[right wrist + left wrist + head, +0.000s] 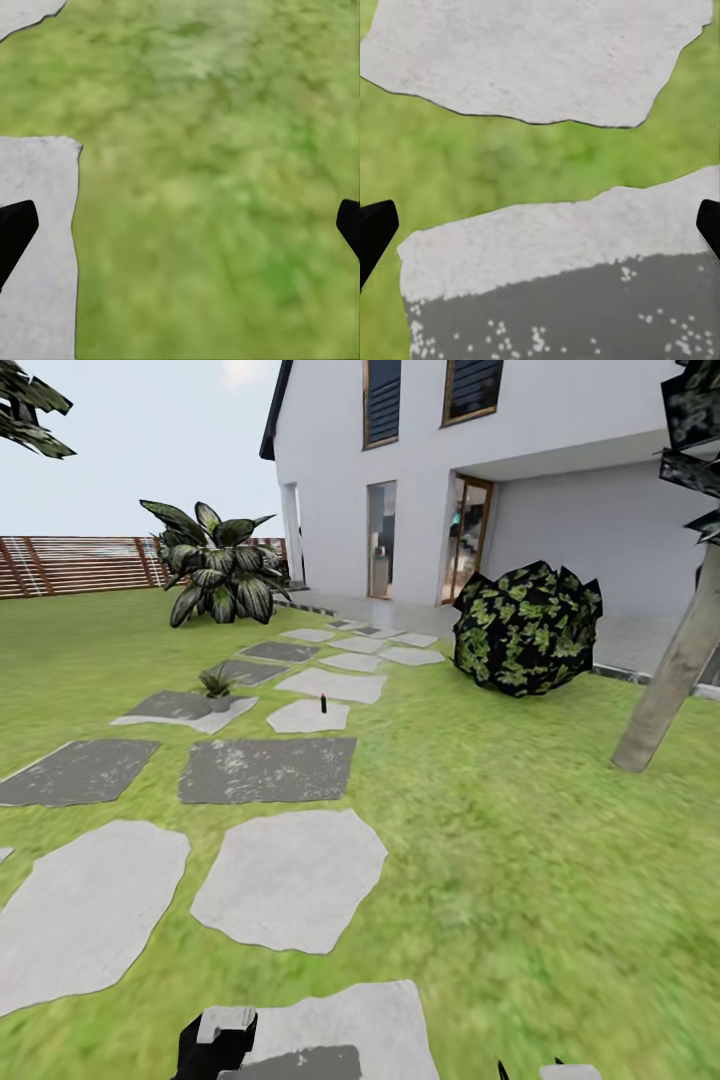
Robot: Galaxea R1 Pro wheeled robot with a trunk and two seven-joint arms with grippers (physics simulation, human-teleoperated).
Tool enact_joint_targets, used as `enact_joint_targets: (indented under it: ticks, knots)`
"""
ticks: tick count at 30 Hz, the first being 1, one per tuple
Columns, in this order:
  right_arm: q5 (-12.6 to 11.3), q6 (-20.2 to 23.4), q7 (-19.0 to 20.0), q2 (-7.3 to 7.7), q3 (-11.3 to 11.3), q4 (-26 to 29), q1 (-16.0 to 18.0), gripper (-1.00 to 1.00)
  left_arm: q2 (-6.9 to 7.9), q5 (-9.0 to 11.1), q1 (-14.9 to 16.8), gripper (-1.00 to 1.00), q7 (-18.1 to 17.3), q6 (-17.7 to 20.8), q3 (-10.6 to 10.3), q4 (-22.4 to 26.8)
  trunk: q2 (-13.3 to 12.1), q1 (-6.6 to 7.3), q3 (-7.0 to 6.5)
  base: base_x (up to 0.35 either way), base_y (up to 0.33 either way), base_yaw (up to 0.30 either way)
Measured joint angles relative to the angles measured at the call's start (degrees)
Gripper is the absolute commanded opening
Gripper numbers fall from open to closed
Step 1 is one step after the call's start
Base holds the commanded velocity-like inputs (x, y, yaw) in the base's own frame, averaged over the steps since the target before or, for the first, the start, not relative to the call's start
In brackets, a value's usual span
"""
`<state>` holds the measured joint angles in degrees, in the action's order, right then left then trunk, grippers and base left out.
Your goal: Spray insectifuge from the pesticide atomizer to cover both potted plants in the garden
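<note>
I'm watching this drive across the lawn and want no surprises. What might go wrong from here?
The small dark object, perhaps the atomizer, stands upright on a pale stepping stone far ahead; a clumsy approach could topple it. The potted plant sits close beside the stone path, so the base might clip it. Both the left gripper and the right gripper hang open and low over the ground.

Green lawn (217, 187), pale stepping stone (37, 247), spread hand (180, 229) fingertips (15, 229)

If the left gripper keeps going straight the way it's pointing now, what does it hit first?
Nothing held stands in the way: the open left gripper points down at the ground, so it would likely first meet the pale and dark grey stepping stone below it, just short of the strip of grass. Depth is unclear.
</note>
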<state>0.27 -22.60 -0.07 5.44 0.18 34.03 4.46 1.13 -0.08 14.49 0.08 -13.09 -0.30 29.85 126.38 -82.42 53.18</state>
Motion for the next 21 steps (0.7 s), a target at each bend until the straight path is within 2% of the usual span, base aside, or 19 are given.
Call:
enact_joint_targets:
  ticks: [21]
  knots:
    - [-0.1,-0.1,0.0,0.00,0.0,-0.3,0.0,1.00,0.09,0.0,0.0,1.00,0.0,0.0,0.0,-0.1,0.0,0.00,0.03,0.339,0.000,0.000]
